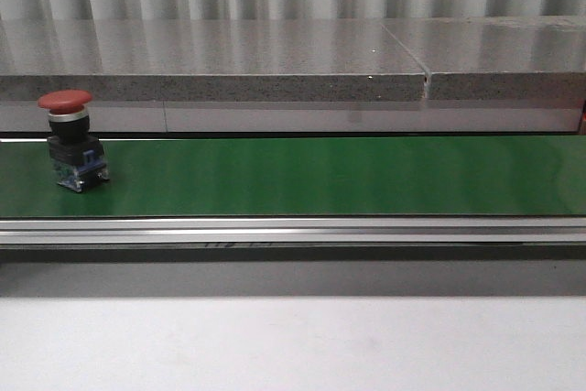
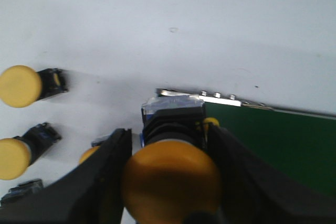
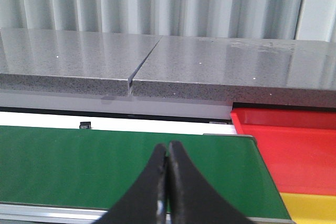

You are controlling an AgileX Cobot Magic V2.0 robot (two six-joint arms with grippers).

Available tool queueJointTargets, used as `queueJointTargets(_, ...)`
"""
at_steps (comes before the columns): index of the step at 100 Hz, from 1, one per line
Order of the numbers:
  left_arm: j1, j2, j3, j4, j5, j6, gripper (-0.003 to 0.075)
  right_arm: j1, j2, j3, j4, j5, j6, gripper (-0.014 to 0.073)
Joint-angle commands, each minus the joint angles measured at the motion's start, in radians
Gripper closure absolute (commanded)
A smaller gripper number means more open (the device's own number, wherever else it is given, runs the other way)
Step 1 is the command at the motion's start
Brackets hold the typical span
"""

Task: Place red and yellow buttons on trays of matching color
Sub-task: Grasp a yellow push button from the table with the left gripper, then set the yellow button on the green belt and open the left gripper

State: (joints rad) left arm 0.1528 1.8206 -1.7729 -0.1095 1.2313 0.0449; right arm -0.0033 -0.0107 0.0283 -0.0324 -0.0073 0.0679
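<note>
A red button (image 1: 71, 135) with a black and blue base stands upright on the green belt (image 1: 320, 176) at its far left. Neither gripper shows in the front view. In the left wrist view my left gripper (image 2: 168, 148) is shut on a yellow button (image 2: 170, 179), its black fingers (image 2: 107, 171) on both sides of the body, held above the white table beside the belt's end (image 2: 278, 140). In the right wrist view my right gripper (image 3: 168, 153) is shut and empty above the belt (image 3: 79, 166). The red tray (image 3: 294, 148) and the yellow tray (image 3: 310, 207) lie just past the belt's right end.
Several loose yellow buttons lie on the white table in the left wrist view, two of them at the left (image 2: 21, 85) (image 2: 13, 157). A grey stone ledge (image 1: 275, 57) runs behind the belt, with a corrugated wall behind it. An aluminium rail (image 1: 293, 229) edges the belt's front.
</note>
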Motion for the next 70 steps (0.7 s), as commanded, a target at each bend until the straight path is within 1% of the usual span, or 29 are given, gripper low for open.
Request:
queueJointTargets(1, -0.040, -0.087, 0.020, -0.013, -0.019, 0.003, 0.0493, -0.004, -0.015, -0.006, -0.011, -0.083, -0.005, 0.0661)
queueJointTargets(24, -0.096, -0.153, 0.207, 0.003, -0.056, 0.003, 0.0493, -0.004, -0.015, -0.006, -0.011, -0.083, -0.005, 0.0661)
queueJointTargets(44, -0.108, -0.163, 0.354, 0.012, -0.122, 0.003, 0.0493, -0.004, -0.015, -0.006, -0.011, -0.083, -0.005, 0.0661)
queueJointTargets(64, -0.108, -0.163, 0.414, 0.014, -0.169, 0.003, 0.0492, -0.004, -0.015, -0.006, -0.011, -0.083, -0.005, 0.0661)
queueJointTargets(70, -0.108, -0.163, 0.416, 0.014, -0.176, 0.003, 0.0470, -0.004, -0.015, -0.006, -0.011, -0.083, -0.005, 0.0661)
